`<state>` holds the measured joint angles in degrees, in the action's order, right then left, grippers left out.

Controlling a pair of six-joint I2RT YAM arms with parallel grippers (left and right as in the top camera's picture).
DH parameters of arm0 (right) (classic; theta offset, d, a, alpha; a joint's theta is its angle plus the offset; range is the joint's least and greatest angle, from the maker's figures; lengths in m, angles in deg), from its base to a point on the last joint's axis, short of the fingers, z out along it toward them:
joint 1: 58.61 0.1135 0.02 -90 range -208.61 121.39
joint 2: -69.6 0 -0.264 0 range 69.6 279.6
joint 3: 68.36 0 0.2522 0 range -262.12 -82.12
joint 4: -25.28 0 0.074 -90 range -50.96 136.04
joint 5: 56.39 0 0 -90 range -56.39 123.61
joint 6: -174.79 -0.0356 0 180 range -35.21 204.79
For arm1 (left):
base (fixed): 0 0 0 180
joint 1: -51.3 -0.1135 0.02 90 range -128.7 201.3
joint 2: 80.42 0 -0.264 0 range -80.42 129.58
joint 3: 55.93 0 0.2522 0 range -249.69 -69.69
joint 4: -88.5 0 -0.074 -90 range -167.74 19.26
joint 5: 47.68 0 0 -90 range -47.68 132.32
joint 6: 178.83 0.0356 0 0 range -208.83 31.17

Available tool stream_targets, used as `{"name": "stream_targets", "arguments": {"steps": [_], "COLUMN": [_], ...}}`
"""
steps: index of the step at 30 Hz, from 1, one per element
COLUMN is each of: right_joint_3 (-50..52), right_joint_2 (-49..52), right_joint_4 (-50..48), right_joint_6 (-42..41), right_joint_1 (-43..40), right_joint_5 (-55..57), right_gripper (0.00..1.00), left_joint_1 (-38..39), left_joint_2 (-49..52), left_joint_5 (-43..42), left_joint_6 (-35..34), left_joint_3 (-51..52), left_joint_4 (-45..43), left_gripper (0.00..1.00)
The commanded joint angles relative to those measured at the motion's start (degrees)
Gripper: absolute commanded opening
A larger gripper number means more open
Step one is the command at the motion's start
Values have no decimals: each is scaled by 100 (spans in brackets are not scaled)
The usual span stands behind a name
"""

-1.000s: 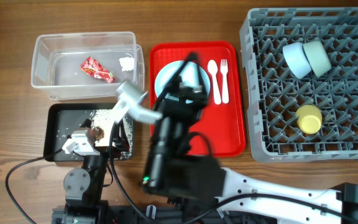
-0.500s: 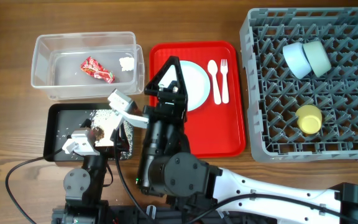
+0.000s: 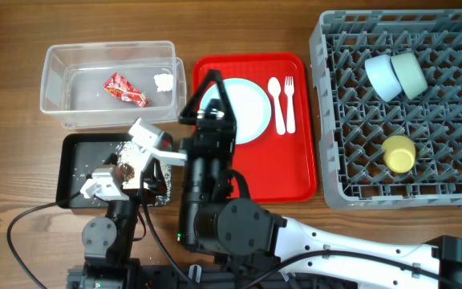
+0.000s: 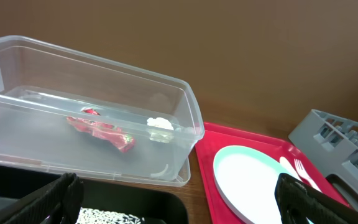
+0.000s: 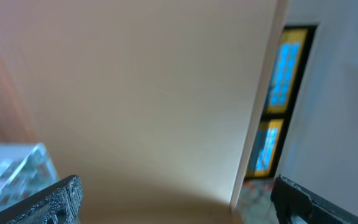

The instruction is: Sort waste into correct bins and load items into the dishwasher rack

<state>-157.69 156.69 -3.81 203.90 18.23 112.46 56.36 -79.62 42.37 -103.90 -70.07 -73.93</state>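
The pale blue plate (image 3: 247,112) is lying flat on the red serving tray (image 3: 295,185), in the upper middle of the overhead frame, and being round it is offering no long axis to line up with. Just to its right the white spoon (image 3: 277,104) and the fork (image 3: 289,103) are lying side by side, their long axes running up and down the frame, heads pointing toward the top edge and handles toward the bottom. The right gripper (image 5: 176,186) is spreading its fingers wide with nothing between them. Its own camera is facing a wall rather than the table, so it appears to be tilted up and away from the plate, while overhead it is overlapping the plate's left rim. The left gripper (image 4: 176,183) is likewise standing wide and empty, hovering over the black tray (image 3: 74,172) with the rice (image 3: 131,151), and the plate is showing to the lower right of its view. The right gripper is judged the nearer to the plate and cutlery, and the dishwasher rack (image 3: 335,120) is waiting farther right. The clear tub (image 3: 50,80) at upper left is holding the red wrapper (image 3: 125,89) and the tissue wad (image 3: 164,81).
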Motion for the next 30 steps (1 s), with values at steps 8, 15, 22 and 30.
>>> {"name": "stream_targets", "arguments": {"steps": [8, 15, 22, 30], "right_joint_3": [-66, -1176, -2592, -2586], "right_joint_2": [-20, -22, -149, -190], "right_joint_4": [2124, 5650, 8459, 11116], "right_joint_6": [46, -4898, -9873, -14329], "right_joint_1": [42, 13, -280, -2146], "right_joint_5": [-1390, -2076, -2588, -5740], "right_gripper": [99, 100, 100, 100], "left_joint_1": [-46, -46, -46, -46], "left_joint_2": [-42, -42, -42, -42], "left_joint_5": [-48, -48, -48, -48], "left_joint_6": [76, 76, 76, 76], "left_joint_3": [4, 4, 4, 4], "left_joint_4": [35, 33, 35, 35], "left_gripper": [100, 100, 100, 100]}}
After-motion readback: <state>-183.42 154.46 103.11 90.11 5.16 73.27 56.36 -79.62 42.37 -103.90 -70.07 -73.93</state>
